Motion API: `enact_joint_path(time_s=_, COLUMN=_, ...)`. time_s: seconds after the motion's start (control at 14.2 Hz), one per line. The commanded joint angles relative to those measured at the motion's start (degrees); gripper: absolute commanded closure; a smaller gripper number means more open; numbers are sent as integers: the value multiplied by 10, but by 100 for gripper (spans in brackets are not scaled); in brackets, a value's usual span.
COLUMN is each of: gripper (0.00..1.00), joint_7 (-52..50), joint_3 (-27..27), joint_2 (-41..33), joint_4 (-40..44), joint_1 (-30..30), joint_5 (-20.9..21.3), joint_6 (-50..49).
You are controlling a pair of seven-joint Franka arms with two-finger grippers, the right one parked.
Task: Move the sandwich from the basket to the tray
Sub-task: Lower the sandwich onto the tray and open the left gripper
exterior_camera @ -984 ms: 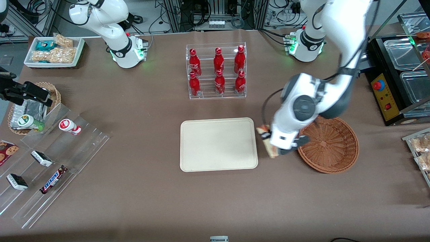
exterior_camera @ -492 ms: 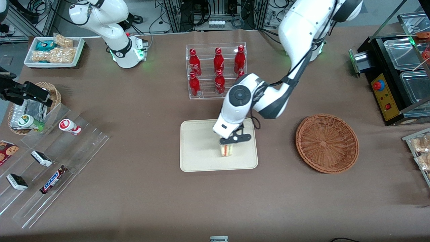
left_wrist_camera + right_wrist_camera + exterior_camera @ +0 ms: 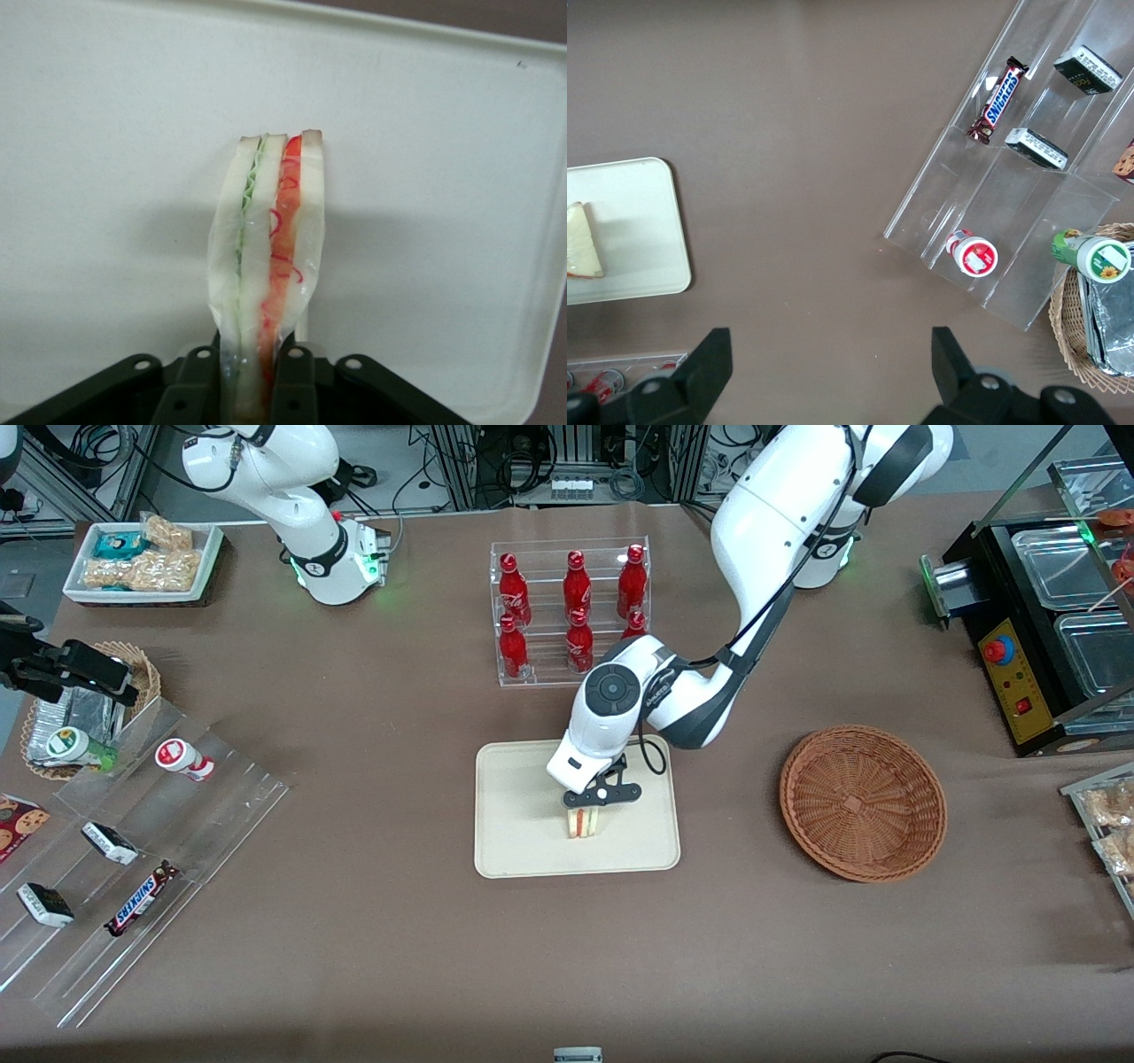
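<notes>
My left gripper [image 3: 592, 799] hangs over the cream tray [image 3: 518, 841] and is shut on the sandwich [image 3: 581, 823], a wedge of pale bread with red and green filling in clear wrap. The wrist view shows the sandwich [image 3: 268, 257] pinched between the two black fingers [image 3: 294, 390] with its free end pointing out over the tray [image 3: 106, 133]. A corner of the sandwich [image 3: 583, 241] also shows over the tray [image 3: 633, 212] in the right wrist view. The round reddish-brown wicker basket [image 3: 863, 802] lies toward the working arm's end of the table and holds nothing.
A clear rack of red cola bottles [image 3: 571, 611] stands farther from the front camera than the tray. Toward the parked arm's end are a clear stepped display with snack bars [image 3: 133, 850], a small wicker basket with foil [image 3: 80, 713] and a white box of snacks [image 3: 142, 560].
The arm carried the sandwich from beside the basket to over the tray, then shifted slightly toward the parked arm's end in the last half second. The gripper stayed shut on it.
</notes>
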Motion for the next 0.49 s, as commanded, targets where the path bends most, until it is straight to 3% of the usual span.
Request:
enact_joint_path(time_s=0.0, gripper=0, joint_7=-11, joint_3=11, joint_2=0, joint_4=17, joint_1=-25, joint_5=25, joint_6=-5)
enact_joint_path(time_s=0.42, gripper=0, joint_7=-11, joint_3=10, joint_2=-129, joint_4=19, joint_1=12, joint_5=29, joint_6=-108)
